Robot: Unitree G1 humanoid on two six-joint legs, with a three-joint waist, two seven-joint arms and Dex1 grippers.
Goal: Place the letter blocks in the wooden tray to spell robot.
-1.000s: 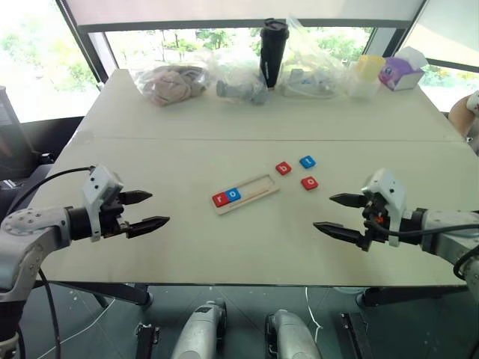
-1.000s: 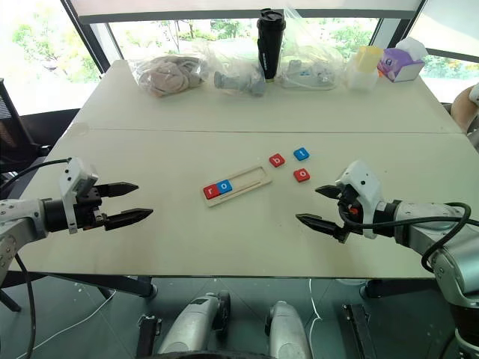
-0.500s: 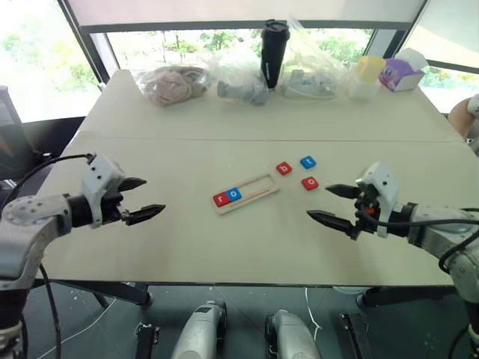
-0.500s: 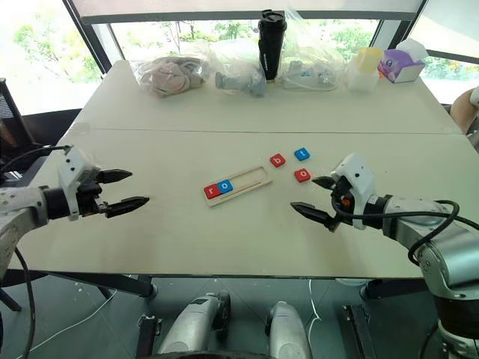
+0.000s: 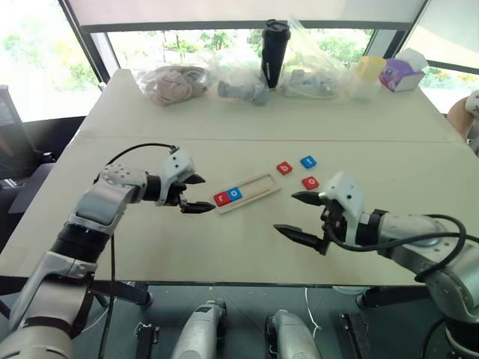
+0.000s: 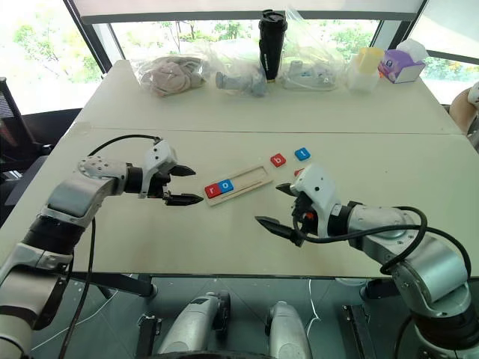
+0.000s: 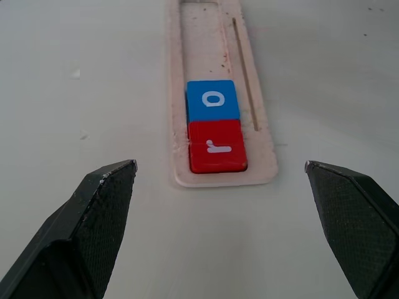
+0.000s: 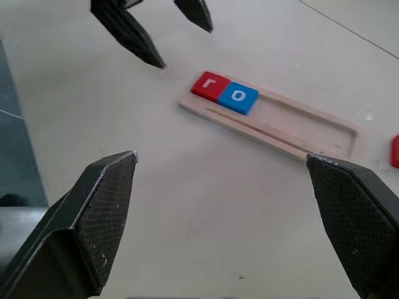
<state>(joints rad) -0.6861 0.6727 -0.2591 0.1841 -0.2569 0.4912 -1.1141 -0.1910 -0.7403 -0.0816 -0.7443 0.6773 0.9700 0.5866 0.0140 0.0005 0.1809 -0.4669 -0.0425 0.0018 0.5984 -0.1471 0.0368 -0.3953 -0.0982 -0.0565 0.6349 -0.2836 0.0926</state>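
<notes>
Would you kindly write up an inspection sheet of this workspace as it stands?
Surface: pale table, seam across the middle.
Job's things: wooden tray holds red r and blue o; red b, blue t and red o lie loose beside it.
Clutter: bags, black tumbler and tissue box at far edge.
Grippers: left gripper at tray's end, jaws open; right gripper open, empty.
Cables: one along each arm.
Surroundings: windows.

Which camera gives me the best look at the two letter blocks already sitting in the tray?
The left wrist view: the red r block and blue o block sit large and readable at the near end of the wooden tray. The right wrist view shows them smaller, at an angle. Both eye views show them tiny, with letters hard to read.
</notes>
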